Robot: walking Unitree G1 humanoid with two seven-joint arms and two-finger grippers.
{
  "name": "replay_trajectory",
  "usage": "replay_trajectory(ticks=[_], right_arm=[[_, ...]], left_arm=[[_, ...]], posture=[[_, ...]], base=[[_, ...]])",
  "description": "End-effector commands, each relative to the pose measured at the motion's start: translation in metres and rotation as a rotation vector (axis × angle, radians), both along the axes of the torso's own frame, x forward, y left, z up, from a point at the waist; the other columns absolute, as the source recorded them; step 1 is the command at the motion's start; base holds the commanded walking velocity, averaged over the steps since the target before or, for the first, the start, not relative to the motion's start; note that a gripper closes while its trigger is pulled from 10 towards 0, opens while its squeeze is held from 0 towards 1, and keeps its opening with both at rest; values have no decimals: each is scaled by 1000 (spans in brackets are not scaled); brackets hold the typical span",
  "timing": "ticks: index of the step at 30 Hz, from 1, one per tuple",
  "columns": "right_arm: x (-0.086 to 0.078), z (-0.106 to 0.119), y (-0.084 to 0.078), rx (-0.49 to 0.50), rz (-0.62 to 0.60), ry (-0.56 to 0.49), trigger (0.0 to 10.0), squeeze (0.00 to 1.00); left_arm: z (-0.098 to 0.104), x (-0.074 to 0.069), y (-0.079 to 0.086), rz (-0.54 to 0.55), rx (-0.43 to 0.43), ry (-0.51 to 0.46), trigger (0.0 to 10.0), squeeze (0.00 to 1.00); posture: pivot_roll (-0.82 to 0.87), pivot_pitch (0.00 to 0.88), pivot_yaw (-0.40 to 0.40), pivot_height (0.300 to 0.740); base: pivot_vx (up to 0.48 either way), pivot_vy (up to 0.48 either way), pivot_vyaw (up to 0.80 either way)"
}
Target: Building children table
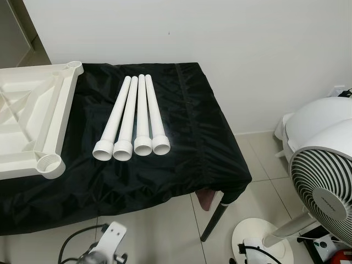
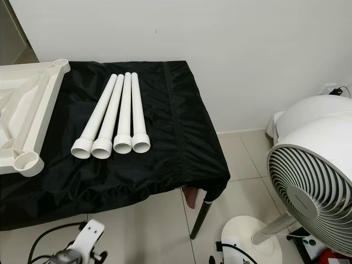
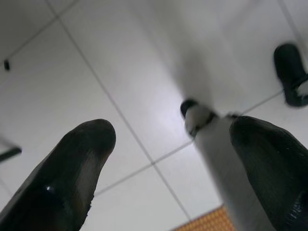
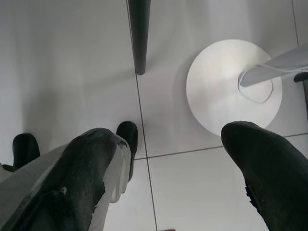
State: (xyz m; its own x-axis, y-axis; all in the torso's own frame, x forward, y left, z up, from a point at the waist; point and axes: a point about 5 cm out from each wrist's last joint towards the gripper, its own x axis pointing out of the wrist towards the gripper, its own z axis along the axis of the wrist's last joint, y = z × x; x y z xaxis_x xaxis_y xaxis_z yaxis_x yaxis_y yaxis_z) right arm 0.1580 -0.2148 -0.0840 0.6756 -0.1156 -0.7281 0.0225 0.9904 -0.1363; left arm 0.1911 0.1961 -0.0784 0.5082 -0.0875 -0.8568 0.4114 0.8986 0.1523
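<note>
Four long white plastic tube legs (image 1: 133, 118) lie side by side on the black cloth, in the upper middle of the left eye view. Their wide, ringed open ends face the camera and sit in a row, touching or nearly so; the shafts run away toward the wall, the left two slanting slightly rightward. At the left edge lies the cream plastic tabletop (image 1: 34, 124), upside down, ribbed underside showing, with round threaded leg sockets at its two visible corners.
</note>
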Motion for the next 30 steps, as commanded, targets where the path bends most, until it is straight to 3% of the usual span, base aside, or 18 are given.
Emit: replay_trajectory(ticks=[1, 5, 12, 18, 24, 30], right_arm=[[-4, -2, 0, 1, 0, 11, 10000, 0], [-5, -1, -1, 42, -4, -2, 10000, 0], [-12, -2, -8, 9, -28, -5, 10000, 0], [-25, -5, -9, 22, -41, 7, 10000, 0], [-29, -5, -16, 11, -68, 16, 10000, 0], [-29, -3, -24, 62, -127, -7, 10000, 0]], left_arm=[[-1, 0, 3, 24, 75, -20, 10000, 0], [2, 4, 2, 11, 67, -35, 10000, 0], [4, 8, 4, -19, 87, -39, 10000, 0], [2, 3, 8, -8, 95, -28, 10000, 0], [-1, -2, 5, -40, 106, -15, 10000, 0], [3, 8, -1, -48, 94, -31, 10000, 0]], posture=[[-69, 5, 18, 740], [-79, 20, 27, 740], [-109, 72, 31, 740], [-130, 100, 41, 740], [-150, 100, 47, 740], [-150, 74, 68, 740]], base=[[0, 0, 0], [0, 0, 0], [0, 0, 0], [0, 0, 0], [0, 0, 0], [0, 0, 0]])
